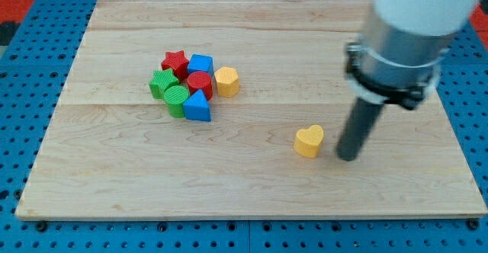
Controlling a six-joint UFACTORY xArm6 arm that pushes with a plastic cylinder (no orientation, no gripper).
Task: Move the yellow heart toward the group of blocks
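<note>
The yellow heart (309, 141) lies alone on the wooden board, right of the middle. My tip (348, 158) rests on the board just to the heart's right, a small gap apart. The group of blocks sits at the view's left of centre: a red star (175, 60), a blue cube (200, 64), a red cylinder (200, 83), a yellow hexagon (226, 81), a green star (162, 82), a green cylinder (176, 98) and a blue triangle (197, 107), all touching or nearly so.
The wooden board (114, 184) lies on a blue perforated table (23, 131). The arm's grey and white body (404, 32) hangs over the board's right top part.
</note>
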